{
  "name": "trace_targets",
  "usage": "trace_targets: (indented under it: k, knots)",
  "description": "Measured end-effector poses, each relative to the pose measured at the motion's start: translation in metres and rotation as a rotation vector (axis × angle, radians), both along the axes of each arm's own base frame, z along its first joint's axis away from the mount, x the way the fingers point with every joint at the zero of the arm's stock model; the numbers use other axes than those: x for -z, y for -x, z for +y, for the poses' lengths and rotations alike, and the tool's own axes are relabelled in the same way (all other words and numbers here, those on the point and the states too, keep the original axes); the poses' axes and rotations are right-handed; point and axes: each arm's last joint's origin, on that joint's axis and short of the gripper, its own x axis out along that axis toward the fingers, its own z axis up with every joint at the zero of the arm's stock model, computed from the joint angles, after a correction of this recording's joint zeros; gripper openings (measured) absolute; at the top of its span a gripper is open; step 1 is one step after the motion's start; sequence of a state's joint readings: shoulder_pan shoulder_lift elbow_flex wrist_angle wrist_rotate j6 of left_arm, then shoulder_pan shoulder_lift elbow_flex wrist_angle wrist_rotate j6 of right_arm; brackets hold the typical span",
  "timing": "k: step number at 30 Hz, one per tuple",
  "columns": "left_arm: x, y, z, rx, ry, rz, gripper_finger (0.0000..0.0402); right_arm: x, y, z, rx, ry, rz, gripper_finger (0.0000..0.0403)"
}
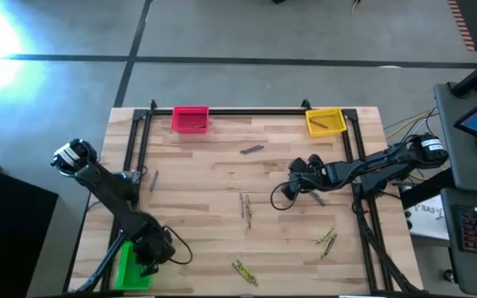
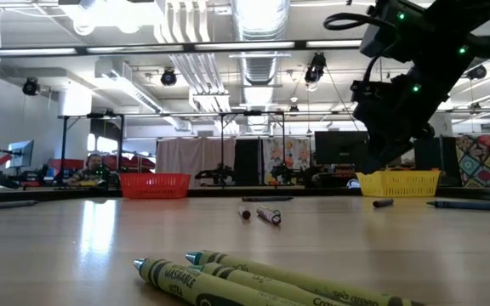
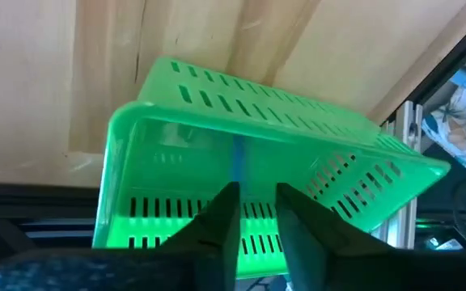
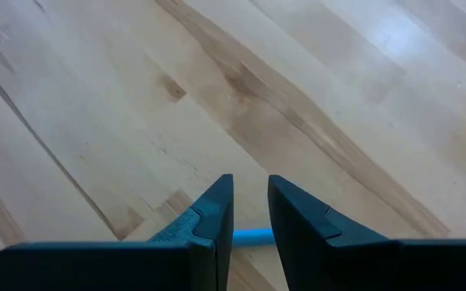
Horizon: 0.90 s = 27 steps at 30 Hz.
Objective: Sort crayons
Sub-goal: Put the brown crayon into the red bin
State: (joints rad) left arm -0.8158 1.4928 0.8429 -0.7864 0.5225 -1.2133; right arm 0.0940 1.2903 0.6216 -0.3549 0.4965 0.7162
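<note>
Slotted green plastic bin (image 3: pixel 265 162) sits under your left gripper (image 3: pixel 256 212), fingers slightly parted, empty; right gripper (image 4: pixel 251 212) straddles a thin blue crayon (image 4: pixel 253 235) on the plank table (image 4: pixel 136 97).

High view set overhead, facing straight down on whole table (image 1: pixel 222 215); low view set at tabletop height, facing level toward red bin (image 2: pixel 154 184) and yellow bin (image 2: pixel 398 182), both shared with high view; wrist views held close above green bin (image 3: pixel 257 162) and bare wood.
</note>
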Motion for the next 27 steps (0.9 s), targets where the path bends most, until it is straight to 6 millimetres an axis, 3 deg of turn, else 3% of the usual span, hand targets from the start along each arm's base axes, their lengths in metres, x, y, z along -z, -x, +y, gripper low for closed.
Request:
trace_targets:
  k: [4, 9, 15, 19, 27]
  knots:
    - [-0.001, 0.001, 0.001, 0.016, -0.009, -0.002, 0.0109, 0.000, 0.000, 0.000, -0.001, 0.003, 0.002, 0.0073]
    - [-0.021, 0.011, 0.020, 0.020, -0.160, 0.101, 0.0151, 0.001, 0.001, -0.001, 0.010, 0.037, 0.008, 0.0073]
    - [-0.047, 0.016, 0.047, -0.039, -0.385, -0.024, 0.0157, 0.001, 0.002, -0.003, 0.034, 0.089, 0.006, 0.0073]
    - [-0.037, 0.012, 0.072, -0.198, -0.501, -0.021, 0.0145, 0.000, 0.002, -0.004, 0.052, 0.124, 0.004, 0.0073]
    - [-0.007, 0.015, 0.103, -0.365, -0.556, 0.143, 0.0127, 0.001, 0.003, -0.004, 0.054, 0.124, 0.003, 0.0073]
